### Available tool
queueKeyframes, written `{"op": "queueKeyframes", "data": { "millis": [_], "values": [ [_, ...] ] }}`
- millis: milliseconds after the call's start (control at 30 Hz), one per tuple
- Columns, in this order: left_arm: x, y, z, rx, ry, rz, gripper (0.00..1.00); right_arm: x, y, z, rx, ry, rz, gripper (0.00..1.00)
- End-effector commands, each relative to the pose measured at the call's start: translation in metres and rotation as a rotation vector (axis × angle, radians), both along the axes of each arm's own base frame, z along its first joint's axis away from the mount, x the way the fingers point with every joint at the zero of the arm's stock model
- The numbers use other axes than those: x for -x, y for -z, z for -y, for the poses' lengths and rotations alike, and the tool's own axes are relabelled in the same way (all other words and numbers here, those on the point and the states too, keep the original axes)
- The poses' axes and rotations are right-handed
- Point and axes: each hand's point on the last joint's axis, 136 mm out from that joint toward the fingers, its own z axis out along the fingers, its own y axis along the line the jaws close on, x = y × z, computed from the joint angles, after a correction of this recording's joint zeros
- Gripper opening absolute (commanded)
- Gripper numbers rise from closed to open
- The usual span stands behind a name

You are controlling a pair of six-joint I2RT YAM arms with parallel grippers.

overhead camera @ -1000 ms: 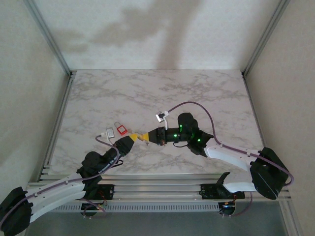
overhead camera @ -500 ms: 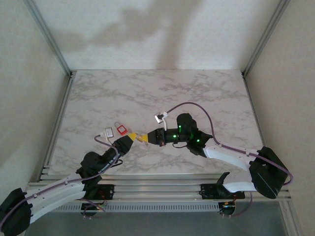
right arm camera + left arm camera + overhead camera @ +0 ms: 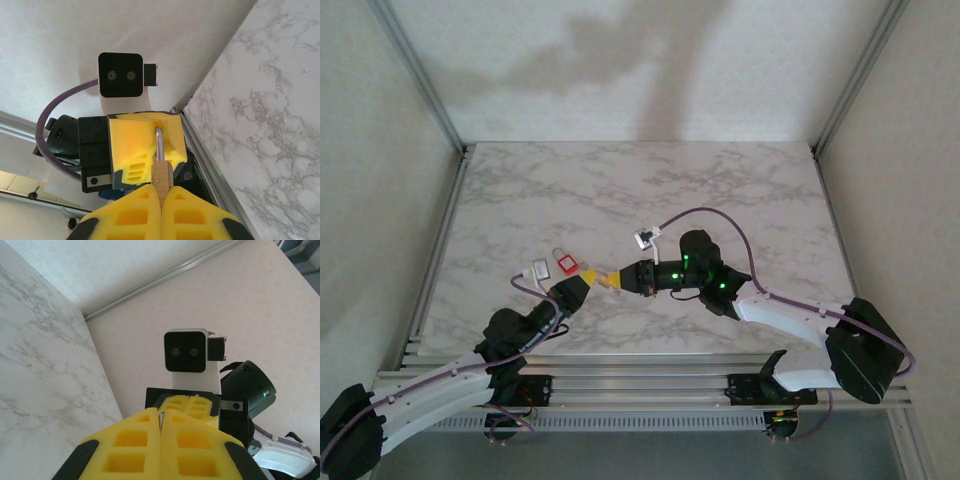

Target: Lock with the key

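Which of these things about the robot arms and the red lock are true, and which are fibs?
1. The left gripper and the right gripper meet tip to tip above the table. True.
2. The red lock is in the right gripper. False: it lies on the table, beside the left gripper.
3. The right gripper is shut on a small tan and silver piece. True.
4. The left gripper is wide open. False: its fingers are pressed together, pinching the silver end of that piece.
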Motion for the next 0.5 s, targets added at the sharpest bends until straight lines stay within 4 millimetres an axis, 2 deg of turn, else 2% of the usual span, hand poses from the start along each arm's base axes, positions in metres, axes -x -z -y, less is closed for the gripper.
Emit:
{"op": "queueKeyframes", "data": {
  "millis": [0, 300, 467],
  "values": [
    [0.002, -0.003, 0.002, -0.022, 0.013, 0.026, 0.0, 0.009, -0.018, -0.004, -0.058, -0.044, 0.006, 0.0],
    [0.007, 0.007, -0.001, -0.025, 0.023, 0.038, 0.0, 0.007, -0.031, -0.003, -0.13, -0.064, -0.082, 0.0],
    [0.012, 0.007, -0.001, 0.002, 0.045, 0.045, 0.0, 0.004, -0.029, -0.005, -0.123, -0.055, -0.096, 0.0]
  ]
}}
